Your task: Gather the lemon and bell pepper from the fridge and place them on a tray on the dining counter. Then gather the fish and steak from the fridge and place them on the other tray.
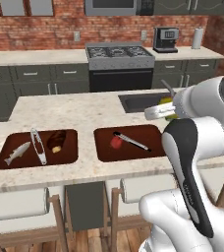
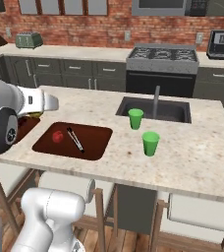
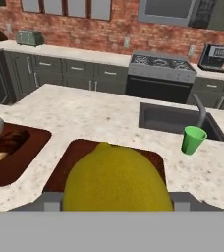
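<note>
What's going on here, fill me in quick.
The gripper holds the lemon above the dining counter, high and short of the right tray. That tray already has the bell pepper and a dark-handled utensil. The left tray holds the fish, the steak and metal tongs. Two green cups stand by the sink.

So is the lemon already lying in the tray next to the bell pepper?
No. The lemon sits in the gripper, held high and short of the right tray, where the bell pepper lies beside a utensil.
</note>
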